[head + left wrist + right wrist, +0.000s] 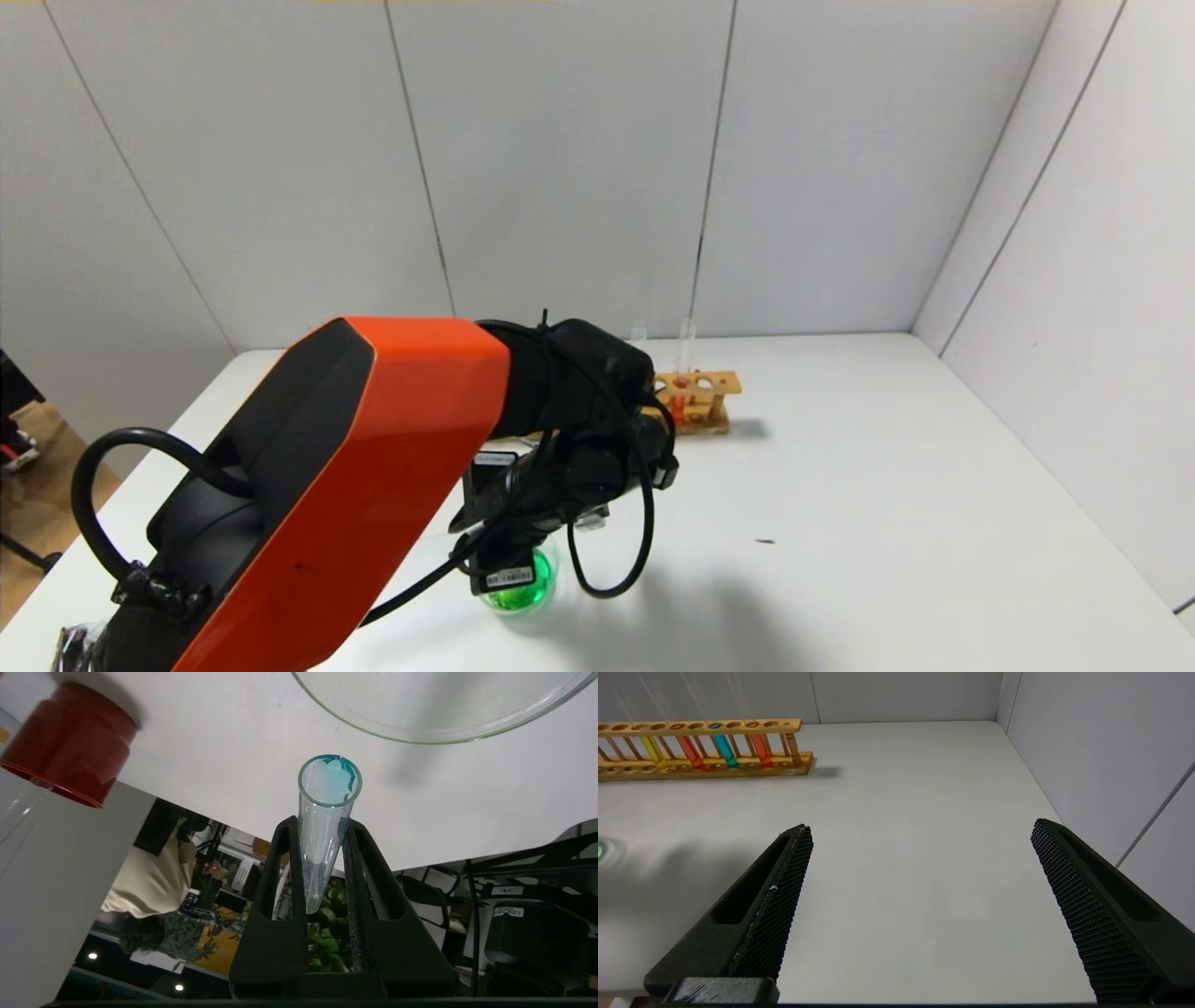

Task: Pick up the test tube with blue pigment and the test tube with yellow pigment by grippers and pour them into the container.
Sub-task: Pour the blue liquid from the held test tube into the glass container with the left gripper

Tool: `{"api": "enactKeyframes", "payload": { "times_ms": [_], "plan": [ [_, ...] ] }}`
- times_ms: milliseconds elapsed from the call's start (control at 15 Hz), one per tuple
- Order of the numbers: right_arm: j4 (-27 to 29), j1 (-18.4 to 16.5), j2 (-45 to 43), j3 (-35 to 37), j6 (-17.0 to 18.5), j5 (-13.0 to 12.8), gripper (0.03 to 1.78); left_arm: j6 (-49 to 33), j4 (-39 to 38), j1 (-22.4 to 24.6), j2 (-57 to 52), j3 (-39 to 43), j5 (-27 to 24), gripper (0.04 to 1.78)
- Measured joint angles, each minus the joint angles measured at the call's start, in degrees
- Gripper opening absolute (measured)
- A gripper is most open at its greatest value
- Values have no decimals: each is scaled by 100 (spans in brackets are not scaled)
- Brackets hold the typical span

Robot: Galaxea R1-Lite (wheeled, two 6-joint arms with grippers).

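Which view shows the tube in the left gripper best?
The left wrist view: the tube stands clamped between the left gripper's fingers, emptied, with blue traces at its mouth. The head view hides it behind the left arm. The right wrist view shows only the rack, not this tube.

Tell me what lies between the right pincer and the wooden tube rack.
Nothing but bare white table separates the open right pincer from the wooden rack, as the right wrist view shows.
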Motion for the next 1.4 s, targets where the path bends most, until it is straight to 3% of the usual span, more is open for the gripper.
{"api": "enactKeyframes", "payload": {
  "times_ms": [667,1400],
  "plan": [
    [0,0,0,0,2,0,171,-23,-37,-234,141,-6,623,29],
    [0,0,0,0,0,0,171,29,399,-269,78,0,657,29]
  ]
}}
